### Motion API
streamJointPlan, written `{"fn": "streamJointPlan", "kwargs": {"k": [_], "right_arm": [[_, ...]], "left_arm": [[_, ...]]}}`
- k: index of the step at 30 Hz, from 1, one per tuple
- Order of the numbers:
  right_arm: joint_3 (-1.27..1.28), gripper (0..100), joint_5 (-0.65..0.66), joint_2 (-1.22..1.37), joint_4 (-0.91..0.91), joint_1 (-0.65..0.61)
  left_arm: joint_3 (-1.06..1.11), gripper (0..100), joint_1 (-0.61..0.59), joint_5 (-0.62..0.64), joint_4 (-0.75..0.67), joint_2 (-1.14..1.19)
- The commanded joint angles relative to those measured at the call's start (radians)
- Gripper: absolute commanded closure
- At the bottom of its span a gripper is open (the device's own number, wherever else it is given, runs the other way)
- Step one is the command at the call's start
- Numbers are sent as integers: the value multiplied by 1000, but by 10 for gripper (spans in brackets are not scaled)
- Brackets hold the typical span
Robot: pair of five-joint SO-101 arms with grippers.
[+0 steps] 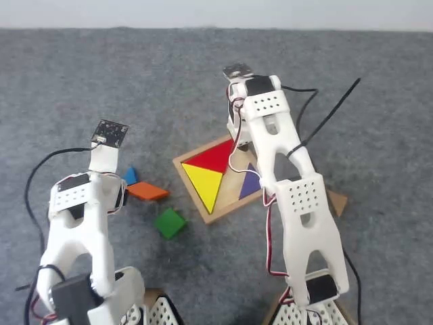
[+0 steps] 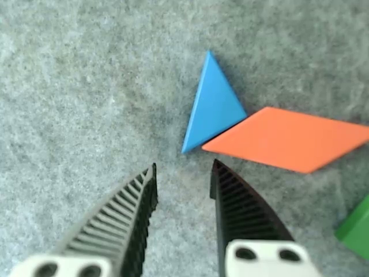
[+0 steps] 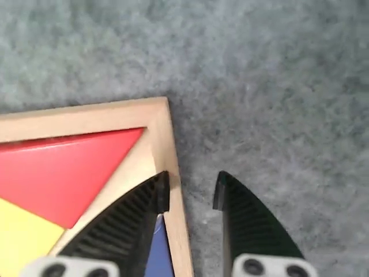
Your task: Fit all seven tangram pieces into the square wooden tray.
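Observation:
The square wooden tray (image 1: 191, 187) lies mid-table, holding a red triangle (image 1: 213, 156), a yellow triangle (image 1: 206, 183) and a purple piece (image 1: 249, 183). On the carpet to its left lie a blue triangle (image 1: 130, 175), an orange parallelogram (image 1: 147, 191) and a green square (image 1: 169, 222). My left gripper (image 2: 183, 170) is open just short of the blue triangle (image 2: 213, 107) and the orange parallelogram (image 2: 288, 138). My right gripper (image 3: 191, 184) is open over the far corner of the tray (image 3: 164, 130), one finger inside the rim near the red triangle (image 3: 63, 173), the other outside.
Grey carpet covers the whole table. A flat tan piece (image 1: 336, 201) pokes out from behind the right arm, to the right of the tray. The arm bases stand at the near edge. Open carpet stretches beyond the tray.

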Motion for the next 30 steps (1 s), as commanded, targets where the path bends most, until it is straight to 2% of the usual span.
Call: {"fn": "streamJointPlan", "kwargs": {"k": [1, 9, 12, 15, 19, 22, 24, 27, 30], "right_arm": [[-41, 843, 48, -5, -15, -25], [-48, 846, 43, 47, -5, -21], [-48, 916, 40, 42, -1, -19], [-48, 980, -43, 42, 2, -18], [-51, 948, -143, 41, 28, 4], [-91, 930, -160, 38, 62, 25], [-155, 884, -129, 38, 101, 28], [-236, 807, -6, 36, 117, 19], [-203, 805, 74, 7, 119, -10]], "left_arm": [[-25, 852, 5, 3, 8, -11], [-25, 852, 5, 3, 8, -11], [-25, 852, 5, 3, 8, -11], [-25, 852, 5, 3, 8, -11], [-25, 852, 5, 3, 8, -11], [-25, 852, 5, 3, 8, -11], [-25, 852, 5, 3, 8, -11], [-25, 852, 5, 3, 8, -11], [-25, 852, 5, 3, 9, -11]]}}
